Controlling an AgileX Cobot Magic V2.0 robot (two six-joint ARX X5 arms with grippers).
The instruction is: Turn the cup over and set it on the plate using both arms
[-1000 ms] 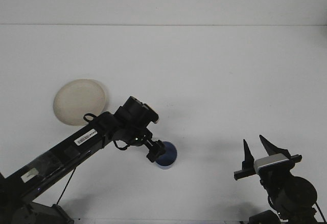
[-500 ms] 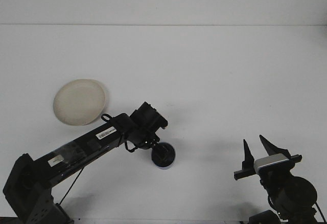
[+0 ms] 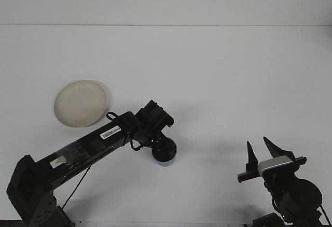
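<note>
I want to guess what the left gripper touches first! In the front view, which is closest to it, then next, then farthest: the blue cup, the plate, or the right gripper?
From the left gripper:
1. Blue cup, right beneath it.
2. Plate, up-left.
3. Right gripper, far right.

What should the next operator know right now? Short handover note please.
Left gripper: down on the blue cup, hiding most of it; jaws not visible, grasp unconfirmed.
Right gripper: parked at the near right, jaws open, empty.
Cup: on the table near centre, orientation not readable.
Plate: far left, bare, apart from the cup.
Done: left arm reached the cup.
Left: flip, set on plate.
</note>
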